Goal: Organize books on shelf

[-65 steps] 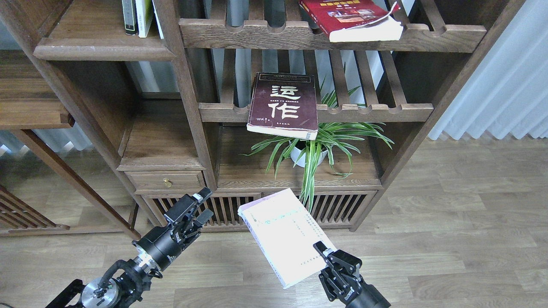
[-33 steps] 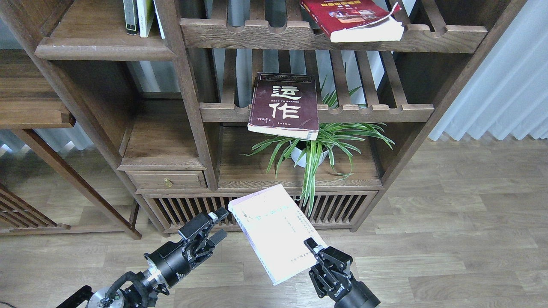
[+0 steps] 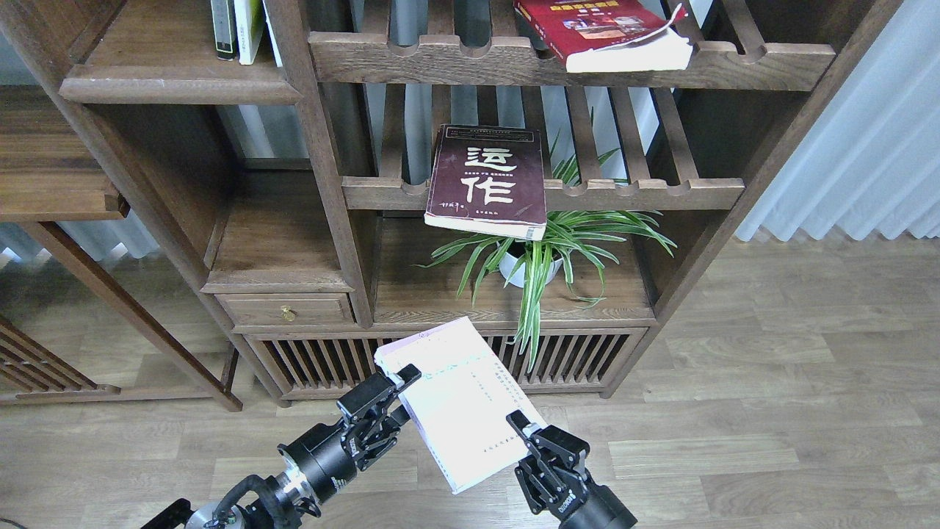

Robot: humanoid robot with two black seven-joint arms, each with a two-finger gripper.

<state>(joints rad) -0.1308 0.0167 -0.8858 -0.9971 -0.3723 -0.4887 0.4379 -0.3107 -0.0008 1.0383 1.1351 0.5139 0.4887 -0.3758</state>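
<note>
My right gripper (image 3: pixel 523 433) is shut on the lower right corner of the pale lilac-white book (image 3: pixel 459 404), which hangs tilted in the air in front of the bookcase's base. My left gripper (image 3: pixel 405 393) is open at the book's left edge, one finger over the cover and the other under the spine side. The dark maroon book (image 3: pixel 486 180) with white characters lies on a slatted rack, overhanging its front rail. On the top slatted rack lies the thick red book (image 3: pixel 598 29). The solid shelf (image 3: pixel 176 84) is at the upper left.
Thin white, green and dark-spined books (image 3: pixel 236 28) stand at the shelf's right end. A potted spider plant (image 3: pixel 540 257) sits under the maroon book, its leaves drooping towards the held book. A small drawer (image 3: pixel 286 310) is at lower left. Wooden floor lies to the right.
My left gripper has moved right and reached the held book's left edge. My right gripper has carried the book to the left and slightly up.
</note>
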